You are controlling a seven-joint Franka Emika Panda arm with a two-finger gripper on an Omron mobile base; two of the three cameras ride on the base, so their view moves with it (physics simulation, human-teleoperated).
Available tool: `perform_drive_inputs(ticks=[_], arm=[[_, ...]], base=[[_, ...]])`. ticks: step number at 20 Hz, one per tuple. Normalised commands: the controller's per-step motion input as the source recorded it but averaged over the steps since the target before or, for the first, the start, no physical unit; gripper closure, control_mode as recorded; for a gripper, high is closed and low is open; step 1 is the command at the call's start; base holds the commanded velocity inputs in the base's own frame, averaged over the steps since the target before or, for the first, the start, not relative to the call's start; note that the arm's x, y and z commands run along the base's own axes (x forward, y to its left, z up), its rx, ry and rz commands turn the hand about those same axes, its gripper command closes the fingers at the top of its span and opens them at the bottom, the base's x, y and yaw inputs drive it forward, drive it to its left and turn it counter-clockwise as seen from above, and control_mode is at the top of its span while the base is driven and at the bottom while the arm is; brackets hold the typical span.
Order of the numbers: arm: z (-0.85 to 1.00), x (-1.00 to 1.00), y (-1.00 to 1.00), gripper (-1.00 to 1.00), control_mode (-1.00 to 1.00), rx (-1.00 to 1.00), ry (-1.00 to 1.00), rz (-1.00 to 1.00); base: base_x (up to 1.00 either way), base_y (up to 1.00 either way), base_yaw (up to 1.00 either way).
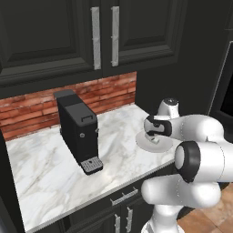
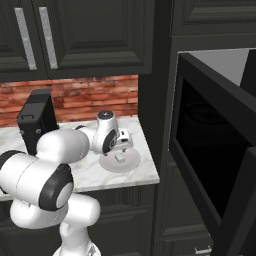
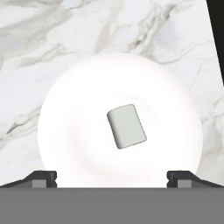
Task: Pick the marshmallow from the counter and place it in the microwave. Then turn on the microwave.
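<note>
The marshmallow (image 3: 126, 126), a small whitish-grey cube, lies near the middle of a round pale plate (image 3: 74, 131) on the white marble counter (image 3: 39, 39). My gripper (image 3: 112, 177) hangs straight above it, open, with its two dark fingertips (image 3: 43, 177) spread wide to either side and nothing between them. From the right base view the gripper (image 2: 122, 142) hovers just over the marshmallow (image 2: 120, 158) on the plate (image 2: 132, 164). From the left, the hand (image 1: 154, 134) covers part of the plate (image 1: 144, 144). The microwave (image 2: 205, 135) stands to the right of the counter, its grey interior showing at the top.
A black coffee machine (image 1: 79, 132) stands on the counter (image 1: 41, 164) left of the plate, also seen behind my arm (image 2: 37, 120). A brick backsplash and dark upper cabinets with silver handles (image 1: 95, 38) rise behind. The counter's right end (image 2: 147, 175) meets a dark tall cabinet.
</note>
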Motion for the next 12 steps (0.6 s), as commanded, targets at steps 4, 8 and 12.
perform_drive_inputs(ticks=[4, 8, 12], arm=[[-0.13, 0.03, -0.03, -1.0, -1.0, 0.0, 0.01, 0.02], [-0.12, 0.07, -0.03, -1.0, -1.0, 0.0, 0.0, 0.01], [-0.12, 0.1, -0.03, -1.0, -1.0, 0.0, 0.0, 0.01]], base=[[0.0, 0.0, 0.0], [0.0, 0.0, 0.0], [0.0, 0.0, 0.0]])
